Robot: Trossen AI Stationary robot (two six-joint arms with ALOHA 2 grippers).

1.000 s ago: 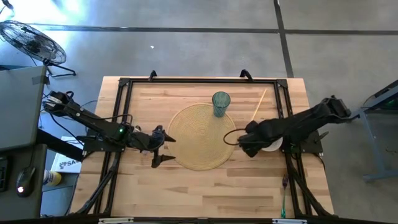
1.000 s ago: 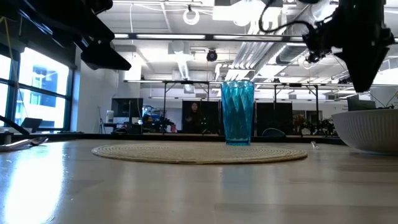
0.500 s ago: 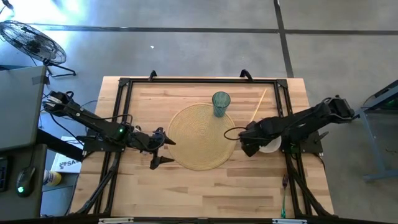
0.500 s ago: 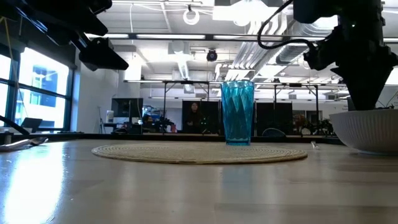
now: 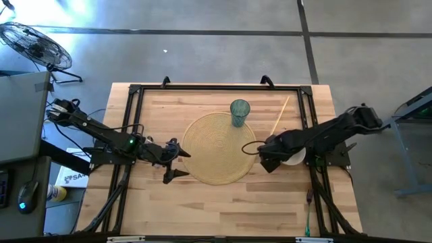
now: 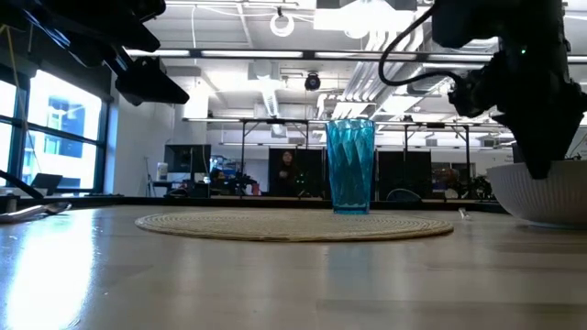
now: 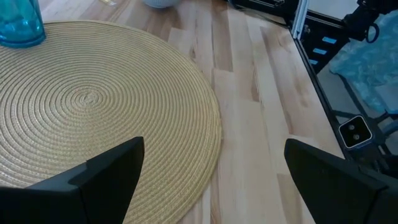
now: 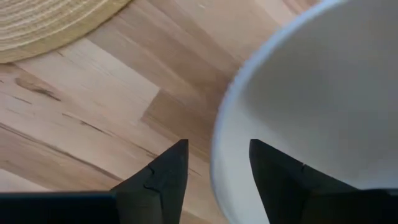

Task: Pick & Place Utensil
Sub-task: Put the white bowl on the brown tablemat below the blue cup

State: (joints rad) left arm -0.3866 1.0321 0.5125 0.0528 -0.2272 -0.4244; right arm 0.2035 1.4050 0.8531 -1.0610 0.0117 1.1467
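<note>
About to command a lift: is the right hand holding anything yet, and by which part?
Nothing yet. The right hand is open, straddling the white bowl's rim, one finger outside and one inside, not closed on it.

Grey concrete floor, floor fan, bright windows.

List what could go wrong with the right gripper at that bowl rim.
The right gripper straddles the white bowl's rim, one finger inside, one outside. Gripping one side only, the bowl could tilt or slip when lifted. Carried toward the woven mat, it might knock the blue cup. The left gripper waits open at the mat's left edge.
</note>
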